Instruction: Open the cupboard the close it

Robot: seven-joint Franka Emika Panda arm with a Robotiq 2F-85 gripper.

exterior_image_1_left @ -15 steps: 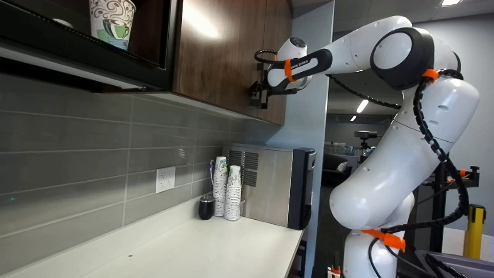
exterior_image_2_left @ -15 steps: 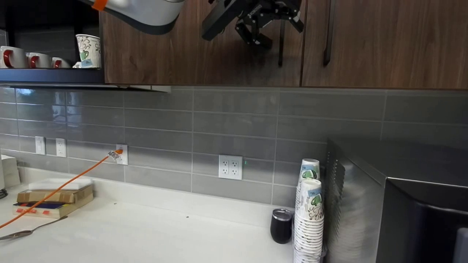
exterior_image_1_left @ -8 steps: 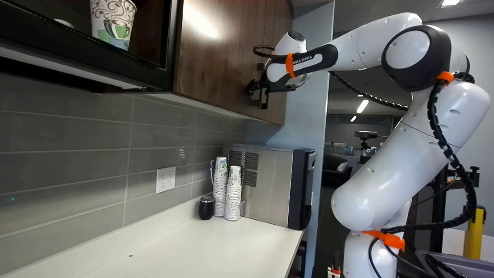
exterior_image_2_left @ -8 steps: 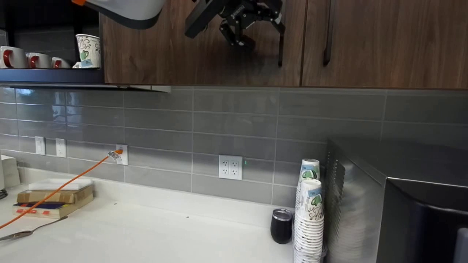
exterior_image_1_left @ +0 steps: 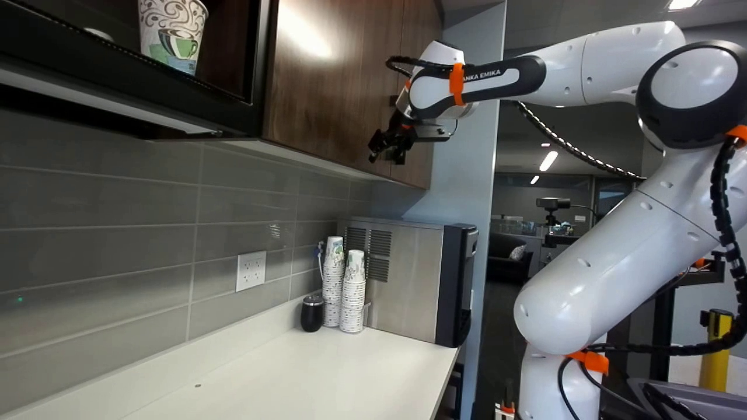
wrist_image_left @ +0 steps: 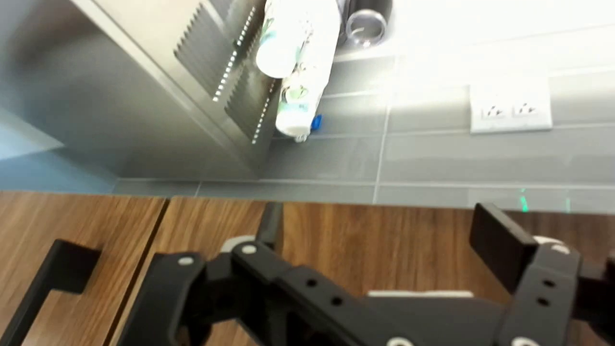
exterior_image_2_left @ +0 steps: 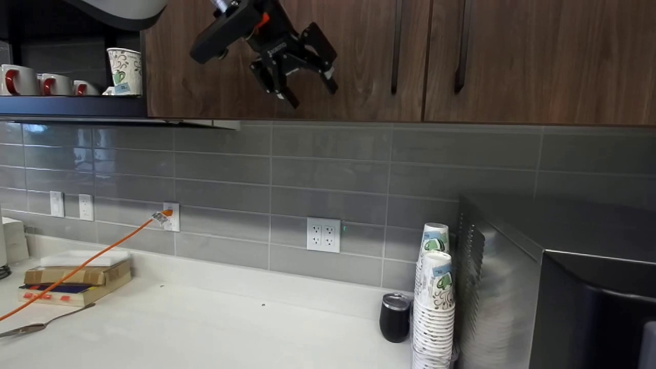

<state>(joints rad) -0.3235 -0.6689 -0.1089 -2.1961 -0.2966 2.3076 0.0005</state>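
The cupboard is dark brown wood-grain with flat doors, both shut and flush; the door beside the gripper (exterior_image_1_left: 327,87) also shows in another exterior view (exterior_image_2_left: 359,66). Its slim black handle (exterior_image_2_left: 396,51) hangs near the door's edge, and a second handle (exterior_image_2_left: 463,51) is on the neighbouring door. My gripper (exterior_image_2_left: 313,95) is open and empty, tilted down in front of the door, left of the handle and apart from it. In the wrist view the gripper (wrist_image_left: 379,223) has its fingers wide apart over wood grain (wrist_image_left: 375,250); only the neighbouring door's handle (wrist_image_left: 36,293) shows there.
Below are a white counter (exterior_image_2_left: 220,328), stacked paper cups (exterior_image_2_left: 433,328), a black tumbler (exterior_image_2_left: 394,318) and a steel machine (exterior_image_1_left: 402,280). An open black shelf (exterior_image_2_left: 72,106) with mugs and a cup adjoins the cupboard. An orange cord (exterior_image_2_left: 87,261) crosses the far-left counter.
My gripper has moved left and away from the handle, and now points further down. The arm's elbow has drawn back to the right in an exterior view. The doors have not moved.
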